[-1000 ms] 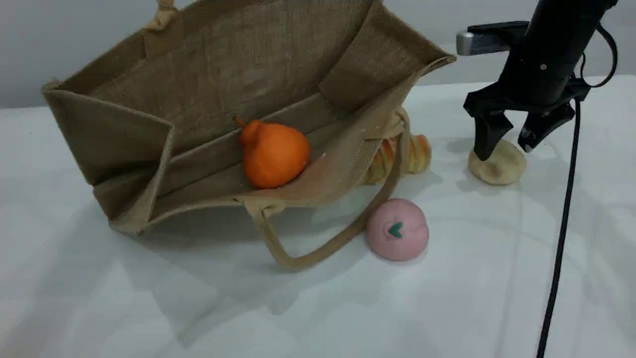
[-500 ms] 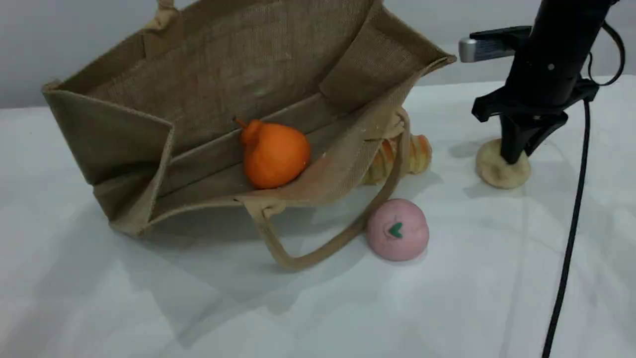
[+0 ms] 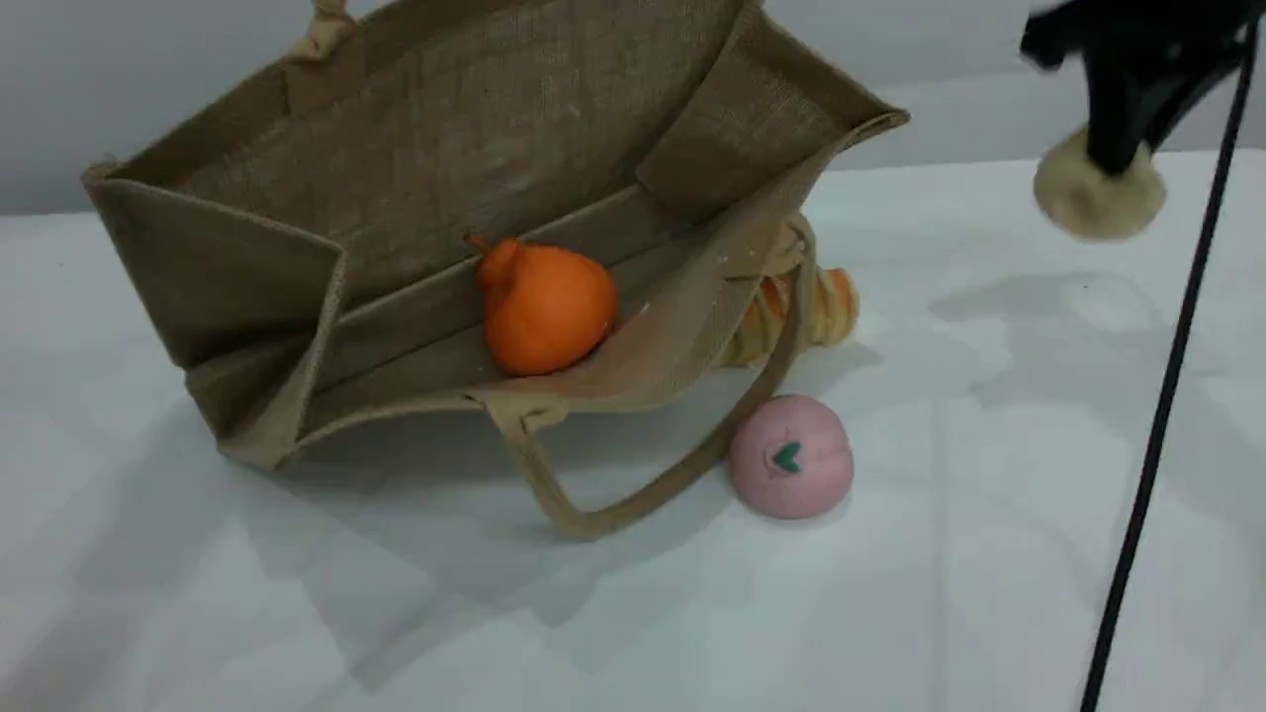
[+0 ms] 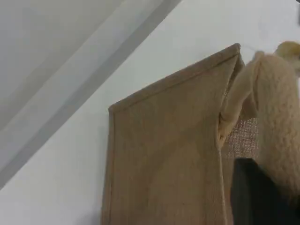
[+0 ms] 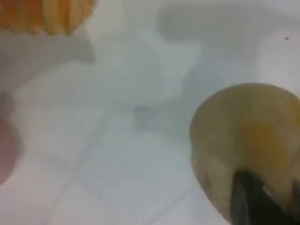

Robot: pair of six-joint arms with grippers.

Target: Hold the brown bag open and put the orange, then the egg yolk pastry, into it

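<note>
Step in hand: carrying the egg yolk pastry [image 3: 1098, 198] across to the brown bag [image 3: 495, 148].

Findings. The right fingers [image 3: 1116, 133] are closed on the pastry, pinching into its top. It hangs clear of the surface [image 3: 989, 554] at the far right, well apart from the bag. The orange [image 3: 544, 311] lies inside the bag on the lower wall, near the mouth. The left fingers [image 4: 253, 197] are closed, apparently on the upper handle [image 4: 276, 126]. That would be holding the top wall raised and the mouth wide (the wrist view shows one dark tip beside the rope, so the pinch itself is partly hidden).

Recommendations. I would travel left at this height to pass over the raised corner of the bag. Only then would I descend into the mouth, aiming for the bare wall beside the orange, not on top of it. The pastry looks soft, so I would add no squeeze and release it low. The bread roll [image 3: 801, 311] and pink ball [image 3: 791, 457] beside the lower handle [image 3: 633, 504] are not wanted. I keep the left arm steady.
</note>
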